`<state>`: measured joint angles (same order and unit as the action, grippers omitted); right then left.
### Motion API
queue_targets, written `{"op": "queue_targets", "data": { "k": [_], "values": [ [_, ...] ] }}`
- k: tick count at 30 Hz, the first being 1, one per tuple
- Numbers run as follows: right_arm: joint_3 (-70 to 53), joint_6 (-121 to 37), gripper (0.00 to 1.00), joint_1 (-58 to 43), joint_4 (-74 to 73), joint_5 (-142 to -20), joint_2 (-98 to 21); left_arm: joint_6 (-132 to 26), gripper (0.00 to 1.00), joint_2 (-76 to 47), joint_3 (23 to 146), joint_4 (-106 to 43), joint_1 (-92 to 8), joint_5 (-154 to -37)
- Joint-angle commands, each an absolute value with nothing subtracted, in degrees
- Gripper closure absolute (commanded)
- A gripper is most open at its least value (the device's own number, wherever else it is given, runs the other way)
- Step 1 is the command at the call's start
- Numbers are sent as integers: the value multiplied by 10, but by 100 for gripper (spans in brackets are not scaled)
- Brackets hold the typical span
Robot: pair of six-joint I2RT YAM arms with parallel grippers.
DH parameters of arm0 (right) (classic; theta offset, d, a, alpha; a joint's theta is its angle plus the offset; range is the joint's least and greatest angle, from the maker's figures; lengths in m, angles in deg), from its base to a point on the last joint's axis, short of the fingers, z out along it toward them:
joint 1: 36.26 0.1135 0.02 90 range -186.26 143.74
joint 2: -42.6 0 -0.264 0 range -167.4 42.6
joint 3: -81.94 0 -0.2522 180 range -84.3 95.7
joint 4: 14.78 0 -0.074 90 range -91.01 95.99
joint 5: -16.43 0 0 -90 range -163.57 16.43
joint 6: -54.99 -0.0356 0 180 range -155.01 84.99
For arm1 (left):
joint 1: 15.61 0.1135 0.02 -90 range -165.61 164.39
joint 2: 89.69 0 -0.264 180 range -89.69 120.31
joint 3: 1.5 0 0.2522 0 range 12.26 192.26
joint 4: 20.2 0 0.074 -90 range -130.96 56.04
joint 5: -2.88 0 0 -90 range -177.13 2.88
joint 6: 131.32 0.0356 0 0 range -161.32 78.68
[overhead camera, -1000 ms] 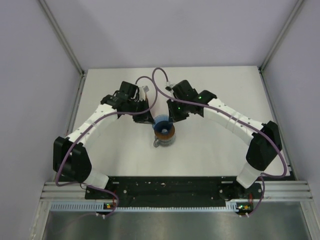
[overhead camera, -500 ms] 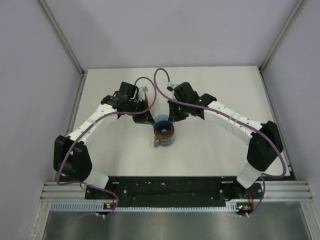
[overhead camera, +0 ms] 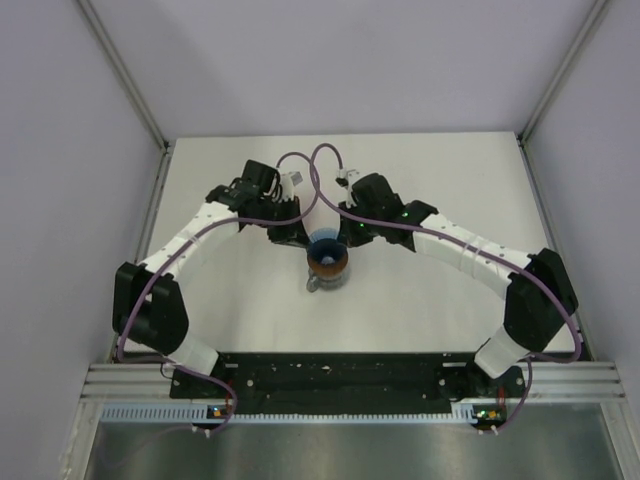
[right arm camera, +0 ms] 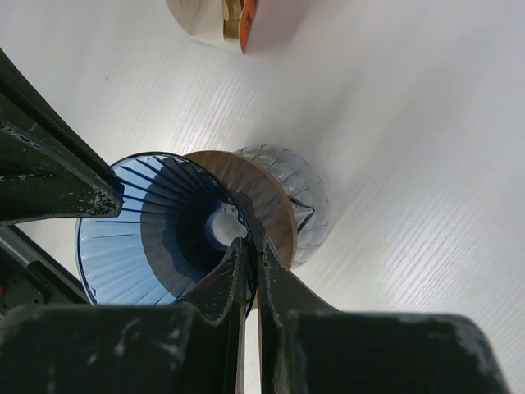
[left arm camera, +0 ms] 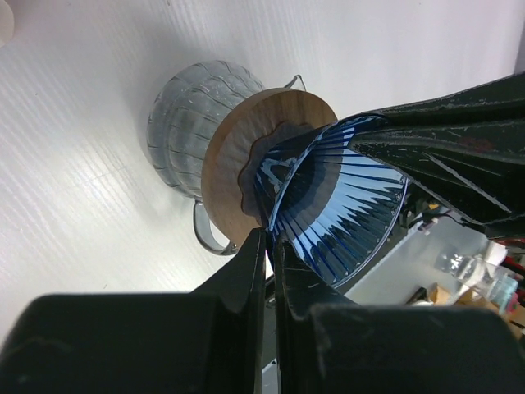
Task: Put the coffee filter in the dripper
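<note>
**Right tool [right arm camera: 246,246] shut at empty dripper [left arm camera: 336,205]**

The right tool had just closed fully at the blue dripper's rim, atop a glass jug [left arm camera: 180,123]. The left tool [left arm camera: 264,242], a narrow slit, touched the opposite rim. No coffee filter showed inside; placing looked undone.

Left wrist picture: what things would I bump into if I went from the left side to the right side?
jug → wooden ring → dripper → right gripper
</note>
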<state>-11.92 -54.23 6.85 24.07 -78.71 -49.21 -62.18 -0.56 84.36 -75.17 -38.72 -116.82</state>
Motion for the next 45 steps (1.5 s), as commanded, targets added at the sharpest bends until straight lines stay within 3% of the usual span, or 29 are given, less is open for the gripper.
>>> {"op": "queue_targets", "data": {
  "k": [1,5,7,11,15,23,32,40,45],
  "values": [
    [-164,-514,100,91,268,-773,-551,-556,100,88,832,-807,-379,-1161],
    [-143,-511,100,92,275,-778,-535,-548,100,75,862,-817,-380,-1172],
    [-122,-508,94,93,285,-780,-526,-540,98,66,893,-829,-381,-1182],
    [-74,-503,79,93,297,-788,-515,-525,79,42,937,-838,-381,-1192],
    [-27,-496,73,92,318,-789,-509,-512,67,30,981,-861,-380,-1175],
    [36,-478,65,93,340,-792,-500,-491,61,20,1052,-907,-370,-1134],
    [126,-442,55,92,336,-775,-529,-484,53,-14,1082,-863,-270,-1040],
    [281,-463,44,61,305,-802,-684,-481,54,12,1022,-742,-261,-905],
    [333,-484,43,33,288,-825,-762,-461,69,39,1047,-734,-272,-895]
  ]
}}
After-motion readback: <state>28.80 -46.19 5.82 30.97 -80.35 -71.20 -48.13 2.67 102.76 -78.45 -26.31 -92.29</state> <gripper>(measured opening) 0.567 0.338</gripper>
